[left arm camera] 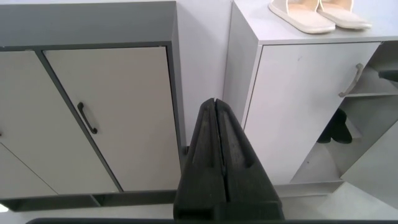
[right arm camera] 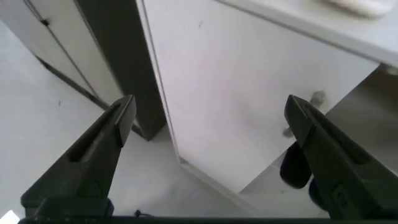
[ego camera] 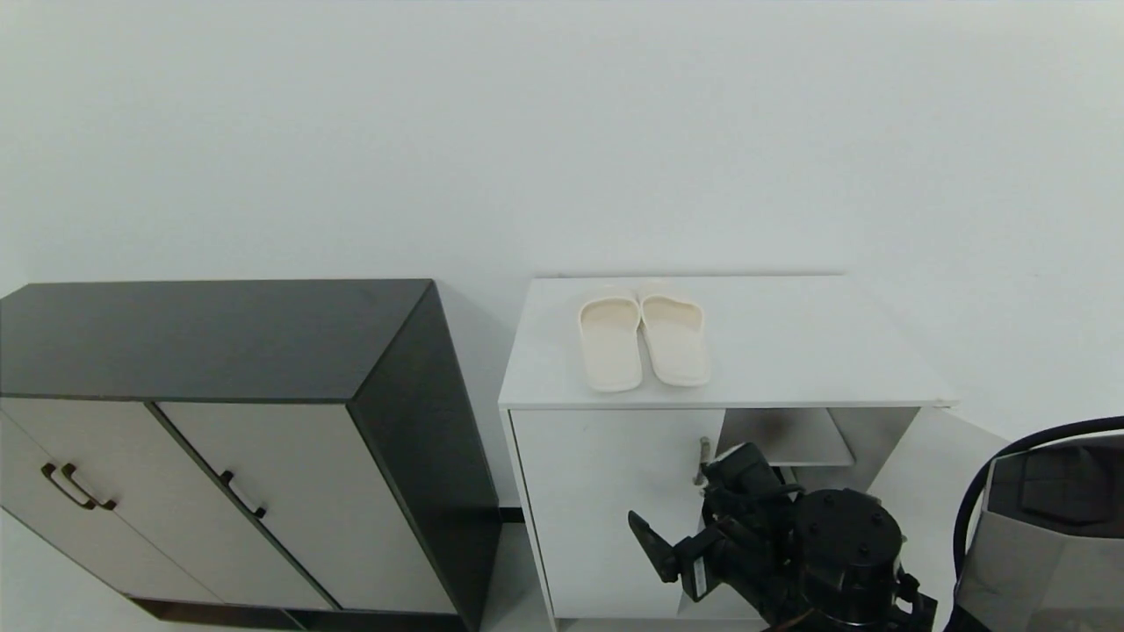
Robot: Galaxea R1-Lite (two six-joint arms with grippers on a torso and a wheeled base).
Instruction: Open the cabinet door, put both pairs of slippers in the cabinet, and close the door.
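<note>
While the cream slippers (ego camera: 644,341) lie side by side on top of the white cabinet (ego camera: 606,500), dark slippers (left arm camera: 339,127) sit inside its open right half, under the shelf (ego camera: 790,439). The right gripper (right arm camera: 208,112), spread wide and empty, faces the closed door (right arm camera: 230,99). The left gripper (left arm camera: 216,109) is pressed together, empty. A black-topped cabinet (ego camera: 219,338) stands beside.

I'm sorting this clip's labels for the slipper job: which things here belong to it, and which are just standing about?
Belong to the job: white cabinet, right side open; cream slippers on its top; dark slippers inside, under the shelf; right gripper, open, near the door; left gripper, shut.
Standing about: black-topped cabinet, shut.
</note>
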